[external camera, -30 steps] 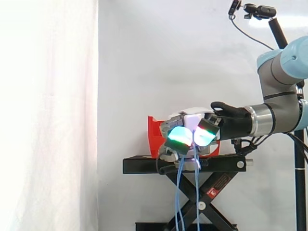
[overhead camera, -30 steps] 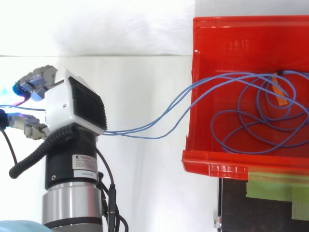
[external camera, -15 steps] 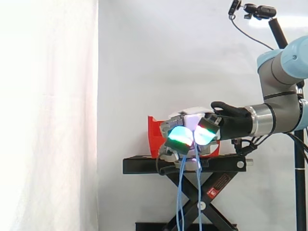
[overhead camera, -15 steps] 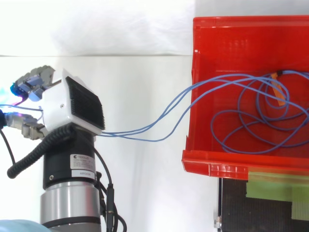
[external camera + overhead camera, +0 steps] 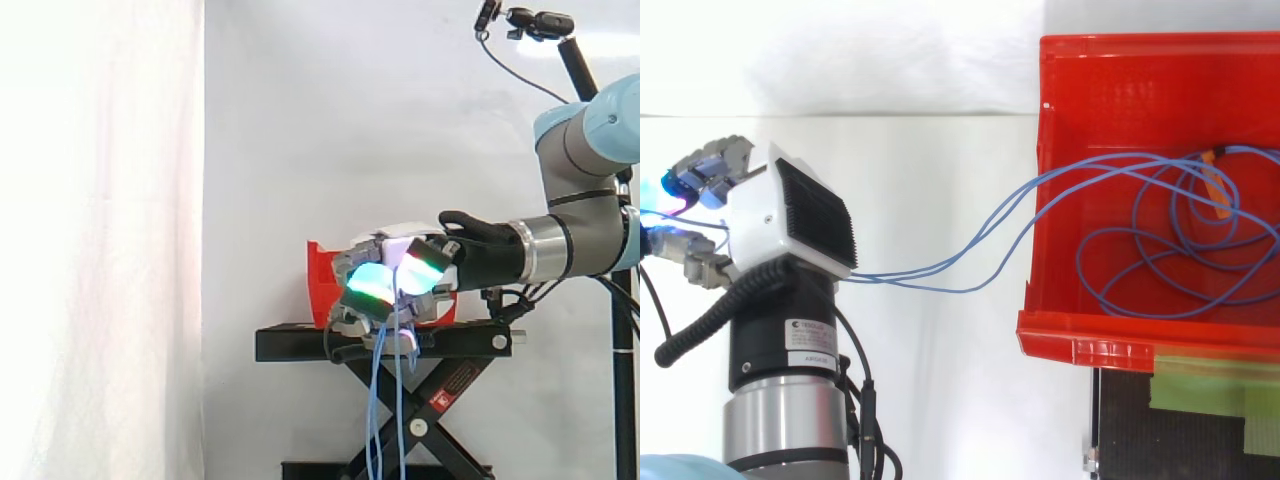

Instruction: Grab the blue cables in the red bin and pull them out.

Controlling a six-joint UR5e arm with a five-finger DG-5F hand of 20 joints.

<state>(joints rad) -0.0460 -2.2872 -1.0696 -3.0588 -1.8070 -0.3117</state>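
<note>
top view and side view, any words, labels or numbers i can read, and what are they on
Small white label on the black cylindrical wrist behind the robot hand gripping the thin blue cables: print too small to read.
Red and white sticker on the black scissor-lift stand: too blurred to read.
Red plastic bin: nothing legible.

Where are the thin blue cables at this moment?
In the top view, the thin blue cables coil inside the red plastic bin on the right, with strands running left over its wall to the hand, which grips them.
</note>
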